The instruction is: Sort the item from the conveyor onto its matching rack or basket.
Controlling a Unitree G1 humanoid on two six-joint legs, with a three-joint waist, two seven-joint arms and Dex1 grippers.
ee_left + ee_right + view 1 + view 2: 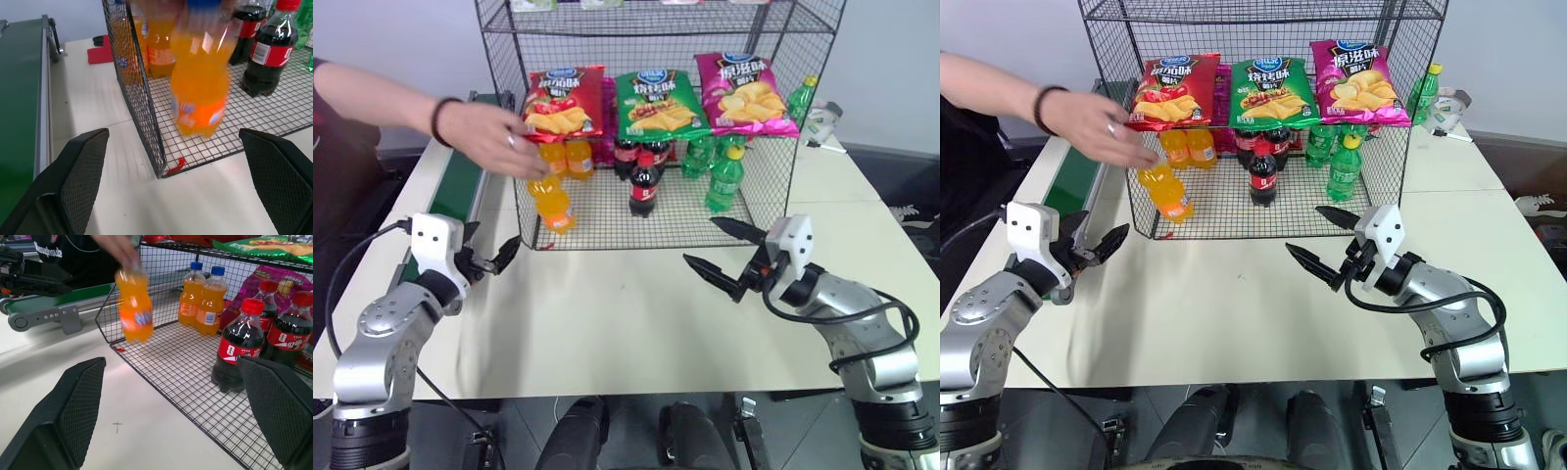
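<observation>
We find the orange soda bottle (551, 204) at the front left corner of the black wire rack (773, 166), on or just above its bottom tier, with a person's hand (494, 137) over its cap; motion blur leaves it unclear whether the bottle stands free or is being carried, and it leans slightly off upright. Its long axis runs roughly vertical, cap uppermost. From the left end effector (492, 260), which hovers above the tabletop (607, 313) just outside that rack corner, the bottle lies ahead and slightly to the robot's right, just right of the wire side panel. From the right end effector (722, 255), the bottle lies ahead and well to the robot's left, across the open front of the rack. We judge the left arm nearer, and its direct line clears the mesh wall; the right arm also faces the open front. Both end effectors stand wide open and hold nothing. The conveyor (455, 181) runs along the left edge of the tabletop, beside the rack. Two more orange bottles (566, 157) stand deeper on the same tier, with cola bottles (644, 181) and green bottles (720, 166) further to the right. We judge that no robot grasp is advisable while the person's hand covers the bottle.
</observation>
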